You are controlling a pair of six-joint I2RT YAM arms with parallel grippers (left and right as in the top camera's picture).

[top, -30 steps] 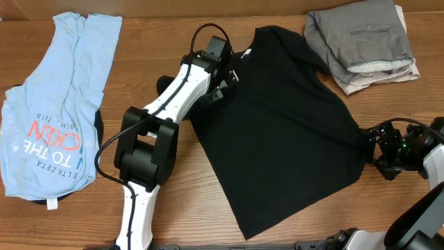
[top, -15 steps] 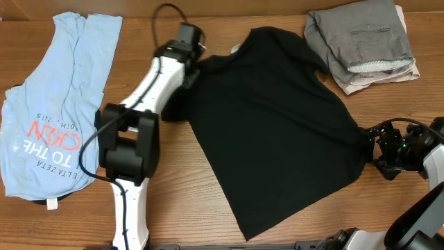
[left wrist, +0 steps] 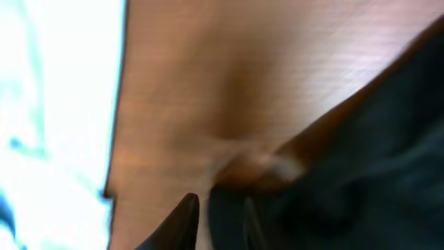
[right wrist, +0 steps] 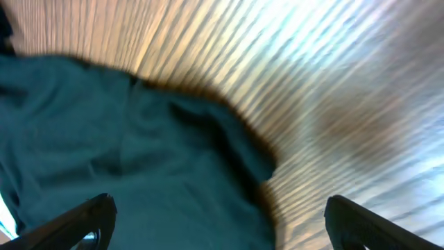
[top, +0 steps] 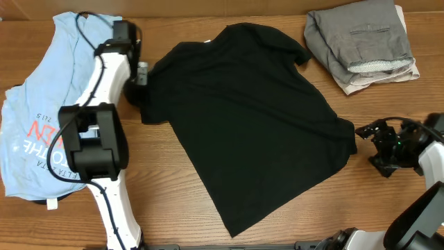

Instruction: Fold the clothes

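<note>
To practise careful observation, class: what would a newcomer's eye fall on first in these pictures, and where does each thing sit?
The black T-shirt dominates, spread askew across the middle of the table, the left gripper at its left sleeve and the right gripper open by its right edge. Next come the light blue shirt with red lettering at the far left and a folded grey pile at top right.

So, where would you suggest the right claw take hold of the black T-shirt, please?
At the hem corner of the black T-shirt, facing the open right claw. It lies flat, jutting out on the table, so come in low from the robot's right.
</note>
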